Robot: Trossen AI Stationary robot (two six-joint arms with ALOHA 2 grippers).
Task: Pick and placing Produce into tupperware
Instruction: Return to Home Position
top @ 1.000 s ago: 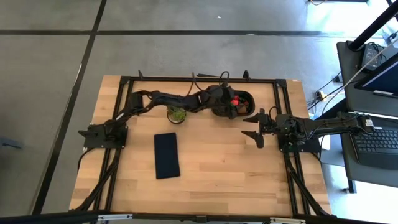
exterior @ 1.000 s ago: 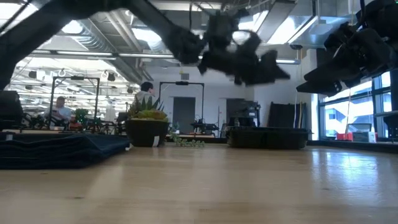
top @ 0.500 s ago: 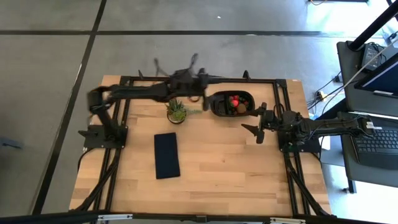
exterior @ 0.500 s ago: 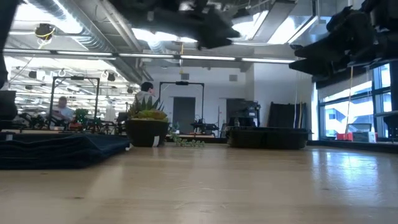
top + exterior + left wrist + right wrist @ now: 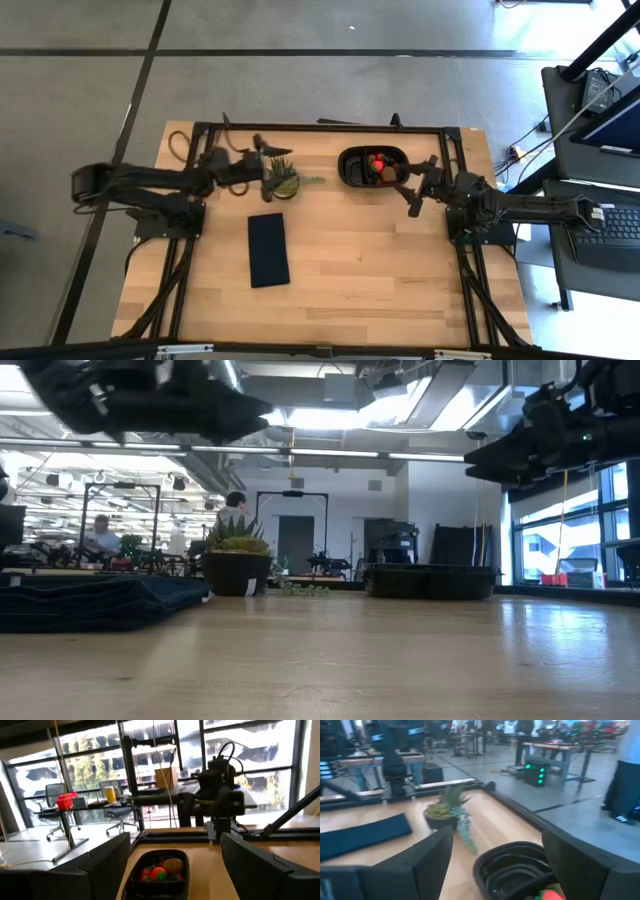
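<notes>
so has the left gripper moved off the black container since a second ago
Yes. In the high view the left gripper has pulled back leftward from over the tupperware and now sits beside the potted plant.

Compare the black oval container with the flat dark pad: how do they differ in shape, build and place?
The tupperware is oval; the pad is a long rectangle. The tupperware has raised walls and holds produce; the pad lies flat. The tupperware sits by the far edge of the table; the pad lies nearer the middle. Both are dark and rest on the wooden table.
</notes>
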